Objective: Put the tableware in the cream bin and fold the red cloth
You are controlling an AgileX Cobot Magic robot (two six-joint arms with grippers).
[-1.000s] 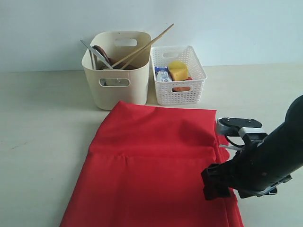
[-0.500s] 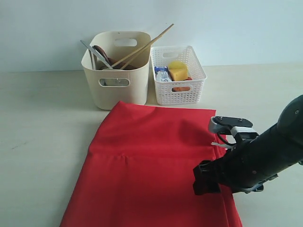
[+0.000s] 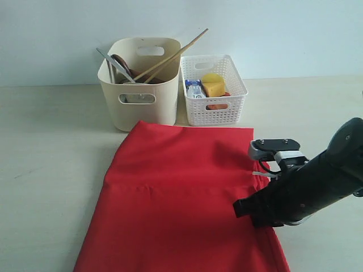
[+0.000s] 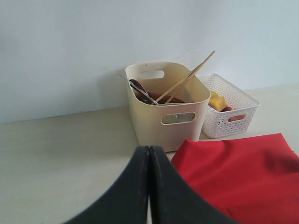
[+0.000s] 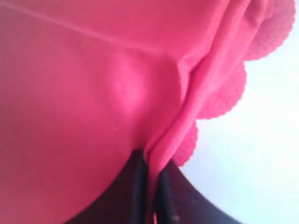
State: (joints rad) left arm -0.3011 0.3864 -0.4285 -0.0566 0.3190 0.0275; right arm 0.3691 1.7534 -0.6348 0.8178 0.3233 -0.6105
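Right claw [image 3: 245, 211] clamped on the red cloth [image 3: 176, 192], tableware sitting in the cream bin [image 3: 142, 113]

Going left to right: the left claw [image 4: 148, 186] only shows in its own wrist cam, bottom centre, both jaws pressed together with nothing between them. In the outside view the cream bin is upper left of centre on the table [image 3: 45, 170], with two chopsticks [image 3: 176, 52] poking out toward the upper right and a knife [image 3: 111, 61] leaning at its left rim. Just beside it on the right is the white lattice basket [image 3: 214, 113] with a yellow wedge [image 3: 214, 85] inside. The red cloth fills the lower middle, far edge just in front of both bins. Lower right, the right claw sits low on the cloth's right side. Its wrist cam shows the jaws squeezed on a raised fold next to the scalloped edge [image 5: 219, 98].
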